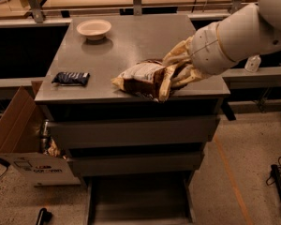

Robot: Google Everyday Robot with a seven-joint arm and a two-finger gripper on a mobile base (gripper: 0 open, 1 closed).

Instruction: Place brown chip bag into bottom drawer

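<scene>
The brown chip bag (143,78) lies on its side near the front edge of the grey cabinet top (131,41). My gripper (174,73) comes in from the right, and its cream fingers (167,84) are closed around the bag's right end. The bag still rests on the top. The bottom drawer (140,198) is pulled out at floor level below, and its flat floor is bare. The two upper drawers are pushed in.
A small dark-blue wrapped bar (71,78) lies at the front left of the top. A pale bowl (93,28) stands at the back left. An open cardboard box (18,139) sits on the floor left of the cabinet. A black object (278,182) lies on the floor at right.
</scene>
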